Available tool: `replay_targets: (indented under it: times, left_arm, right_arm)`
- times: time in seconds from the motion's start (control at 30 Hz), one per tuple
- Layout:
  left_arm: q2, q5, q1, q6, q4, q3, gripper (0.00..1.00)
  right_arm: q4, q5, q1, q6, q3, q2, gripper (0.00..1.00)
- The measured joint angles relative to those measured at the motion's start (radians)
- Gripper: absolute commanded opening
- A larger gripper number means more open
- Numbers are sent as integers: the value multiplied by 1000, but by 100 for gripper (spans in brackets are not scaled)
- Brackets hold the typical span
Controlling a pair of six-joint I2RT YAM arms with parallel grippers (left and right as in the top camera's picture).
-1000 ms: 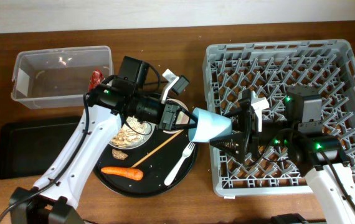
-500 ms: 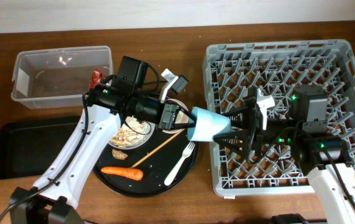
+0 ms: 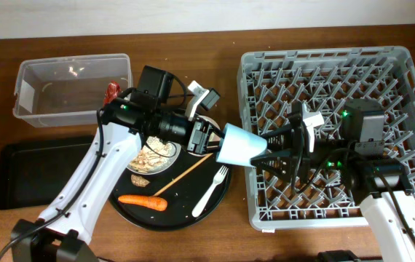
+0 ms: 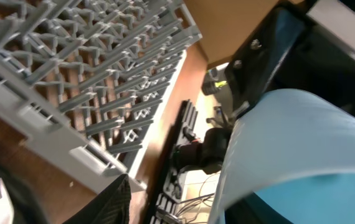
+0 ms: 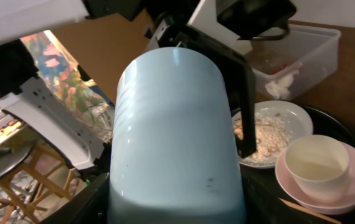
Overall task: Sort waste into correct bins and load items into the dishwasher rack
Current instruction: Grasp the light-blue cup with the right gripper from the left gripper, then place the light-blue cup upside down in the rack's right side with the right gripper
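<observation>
Overhead: dishwasher rack (image 3: 324,80) fills the right of the surface, round black tray (image 3: 178,215) sits mid, clear tub (image 3: 73,105) far left. Light blue cup (image 3: 240,145) hangs on its side in the air over the gap between tray and rack. Its open end faces my left claw (image 3: 217,140), which is opening at its rim. My right claw (image 3: 271,151) meets the closed end, fingers spread to either side; pressing or not, I cannot tell. White plate (image 3: 172,154) of scraps (image 3: 149,159), carrot (image 3: 142,201), fork (image 3: 211,191) and chopstick (image 3: 184,177) lie on the round tray.

Right wrist adds what my left arm hides from above: cream bowl (image 5: 317,162) upright on a pink saucer (image 5: 345,190) beside the plate, white tissue (image 5: 277,87) in the tub.

Left wrist shows the rack's edge and the cup's wall.
</observation>
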Motion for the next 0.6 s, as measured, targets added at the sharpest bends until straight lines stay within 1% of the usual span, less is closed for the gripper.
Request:
replay_targets:
  times: [0.1, 0.13, 0.17, 0.23, 0.27, 0.3, 0.33, 0.37, 0.47, 0.53, 0.6]
  left_arm:
    - [0, -56, 45, 0, -41, 0, 49]
    - [0, -72, 80, 0, -48, 0, 51]
    - [0, -91, 137, 1, -66, 0, 52]
    - [0, -125, 197, 6, -103, 1, 52]
    - [0, -193, 243, 16, -142, 1, 52]
    - [0, -256, 256, 21, -171, 3, 51]
    - [-1, -338, 257, 25, -205, 3, 52]
    - [-1, -393, 257, 27, -222, 3, 52]
    - [-1, -586, 256, 26, -267, 3, 52]
    - [-1, -666, 256, 26, -279, 3, 52]
    - [-1, -706, 256, 26, -283, 3, 52]
  right_arm:
    - [0, 66, 0, 34, 0, 1, 30]
    - [0, 94, 0, 53, 0, 1, 28]
    - [0, 132, 0, 77, 0, 1, 27]
    - [-11, 196, 0, 108, 1, 1, 26]
    - [-40, 258, 0, 134, 2, 1, 26]
    - [-90, 330, 0, 144, 13, 3, 26]
    - [-174, 393, 0, 149, 34, 5, 26]
    - [-277, 492, 0, 155, 71, 9, 26]
    - [-483, 721, 0, 162, 189, 9, 24]
    - [-606, 891, 0, 171, 274, 6, 22]
    - [-681, 1054, -8, 205, 332, 6, 22]
